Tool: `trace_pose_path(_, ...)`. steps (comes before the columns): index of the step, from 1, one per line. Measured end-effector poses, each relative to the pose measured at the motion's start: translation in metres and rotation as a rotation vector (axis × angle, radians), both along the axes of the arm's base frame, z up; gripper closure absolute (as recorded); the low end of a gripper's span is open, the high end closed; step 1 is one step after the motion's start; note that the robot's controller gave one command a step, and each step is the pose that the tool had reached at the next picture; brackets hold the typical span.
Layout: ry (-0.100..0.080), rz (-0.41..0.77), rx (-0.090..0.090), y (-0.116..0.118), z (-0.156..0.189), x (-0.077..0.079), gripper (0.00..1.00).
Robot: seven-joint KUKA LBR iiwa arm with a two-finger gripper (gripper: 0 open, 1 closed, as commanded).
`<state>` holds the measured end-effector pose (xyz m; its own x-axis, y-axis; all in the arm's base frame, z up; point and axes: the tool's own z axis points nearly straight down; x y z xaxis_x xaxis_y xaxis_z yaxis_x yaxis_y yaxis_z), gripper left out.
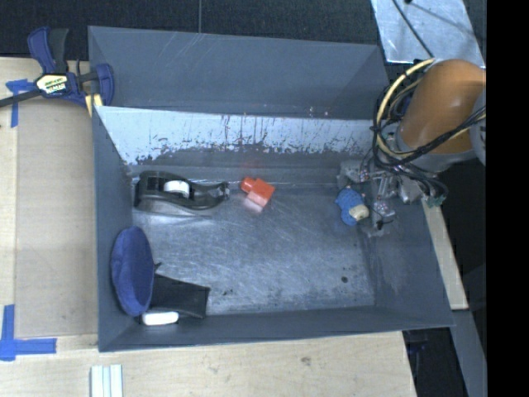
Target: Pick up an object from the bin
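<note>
Although the gripper (377,207) hangs low at the right end of the bin (248,81), nothing is lifted yet. A small blue thing (350,206) with a pale cream patch lies on the floor near the right wall, just beside the gripper on its frame-left side and perhaps touching it. Whether the gripper is open or closed on it I cannot tell, since the wrist and its cables crowd that spot. Well apart to the left, an orange block (258,192) and a black tape dispenser (178,193) lie along the upper edge of the floor. A blue rounded pad (131,271), a black piece (182,296) and a small white bit (161,318) sit in the lower left corner. By my reading the approach is done, and what is left is a sure grasp and the raise out of the bin
</note>
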<state>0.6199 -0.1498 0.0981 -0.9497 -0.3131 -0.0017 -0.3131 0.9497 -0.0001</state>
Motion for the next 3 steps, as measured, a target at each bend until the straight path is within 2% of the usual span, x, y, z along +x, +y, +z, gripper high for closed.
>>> trace_pose_path(1, -0.004, 0.039, 0.001, -0.005, -0.017, 0.01, 0.0)
trace_pose_path(2, -0.007, 0.041, 0.001, -0.004, -0.015, 0.01, 1.0)
trace_pose_path(3, -0.011, 0.073, -0.003, 0.004, 0.124, -0.003, 1.0)
